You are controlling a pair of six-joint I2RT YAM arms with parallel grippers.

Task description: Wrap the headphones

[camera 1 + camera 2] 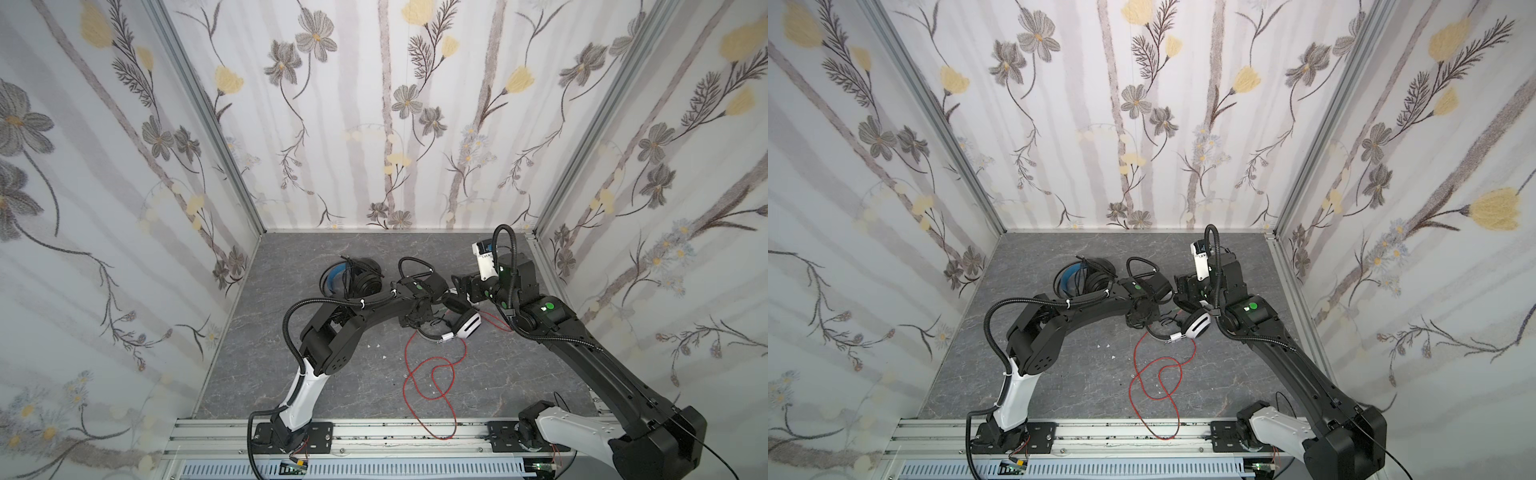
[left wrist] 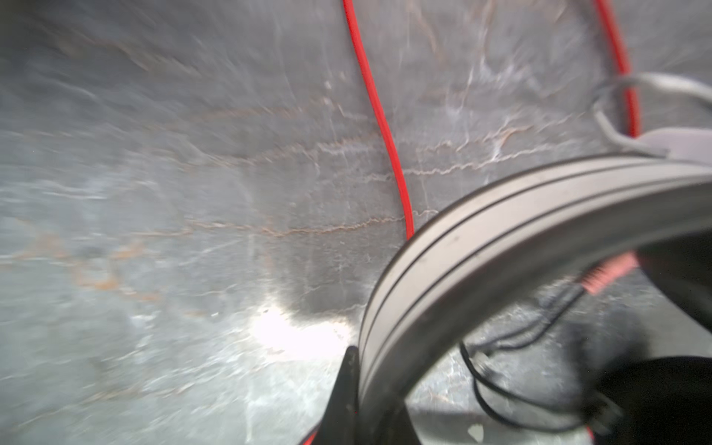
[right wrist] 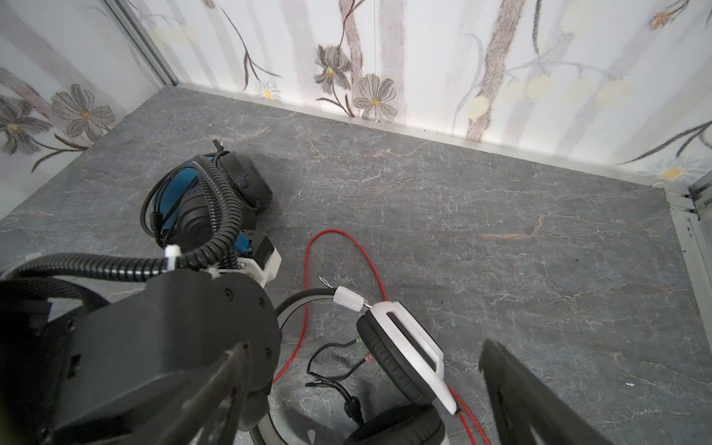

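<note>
Headphones on a grey marbled surface (image 1: 357, 386) walled with floral paper, seen in both top views. Left of the white headset (image 1: 467, 324) and farther back, well apart from it, the black headset (image 1: 361, 276) lies folded. Its blue inner band shows, and its black cable is gathered around it.

Just left of the white headset, the left gripper (image 1: 415, 322) points down at the surface. Its jaws are pressed together on that headset's grey headband (image 2: 501, 231). In the left wrist view the band curves away from between the two dark fingers.

The white headset rests on the surface with one white cup tilted up and its black earpad (image 3: 389, 358) facing the left arm. From it, the red cable (image 1: 432, 374) runs toward the front rail (image 1: 374, 432) in loose crossing loops, and one strand drapes over that rail. In the right wrist view, thin black leads (image 3: 335, 370) with small coloured plugs lie just beside the earpad.

Right of the white headset and slightly behind it, the right gripper (image 3: 370, 385) hangs above the cups. Its jaws are spread wide and grip nothing. In its wrist view the white cup sits between the two dark fingers (image 3: 512, 385), apart from both. The black headset (image 3: 215, 200) shows beyond the left arm's corrugated hose (image 3: 215, 215).
</note>
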